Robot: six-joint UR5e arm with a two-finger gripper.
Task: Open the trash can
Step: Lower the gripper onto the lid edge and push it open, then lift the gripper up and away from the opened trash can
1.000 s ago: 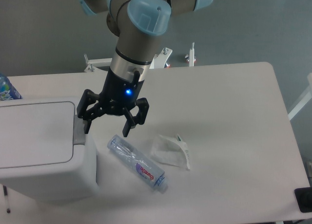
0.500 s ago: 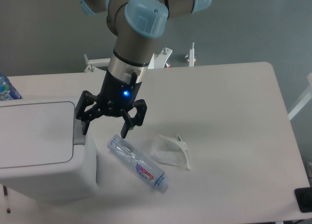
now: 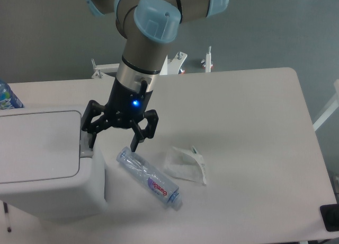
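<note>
Bottle [image 3: 150, 179] right of trash can [image 3: 45, 164]

Smooth white plastic on the trash can [image 3: 45, 170], matt with a soft sheen, its push tab [image 3: 85, 147] a duller grey. The hand [image 3: 113, 142] shows black matt plastic fingers. Clear, glossy crinkled plastic on the bottle [image 3: 150, 179]; beside it a translucent plastic wrapper [image 3: 185, 165]. The bench [image 3: 249, 127] looks smooth, matt, pale.

arm: reaching down from above, wrist tilted well off vertical, blue light lit | tool [image 3: 112, 145]: fingers spread wide, empty | place: just right of the trash can [image 3: 45, 164] lid edge
</note>
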